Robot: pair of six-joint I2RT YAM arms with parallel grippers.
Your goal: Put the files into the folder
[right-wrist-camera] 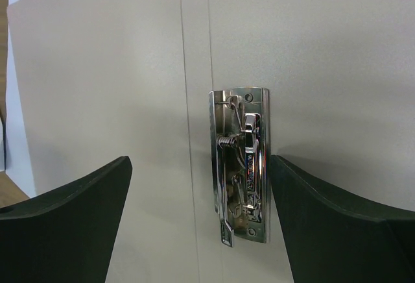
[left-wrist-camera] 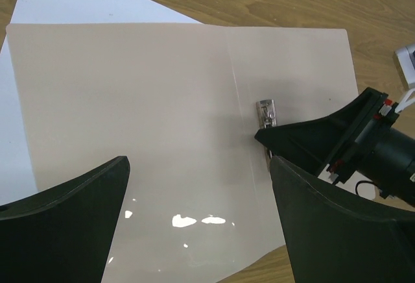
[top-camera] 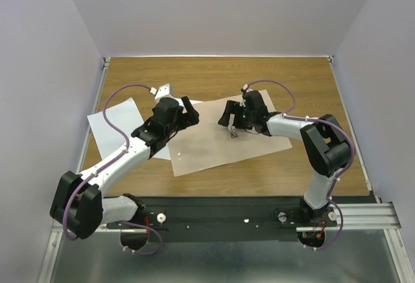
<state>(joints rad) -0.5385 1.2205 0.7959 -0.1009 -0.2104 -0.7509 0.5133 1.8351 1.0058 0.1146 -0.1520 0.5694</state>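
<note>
Open folder [top-camera: 207, 150] partly overlaps white files [top-camera: 113, 127].

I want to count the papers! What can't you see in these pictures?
- Top view: the files lie partly under the folder and the left arm, so I cannot tell whether there is one sheet or two.
- Left wrist view: the right pincer hides the lower end of the clip.
- Right wrist view: the picture's edges cut off the folder's outline.
</note>
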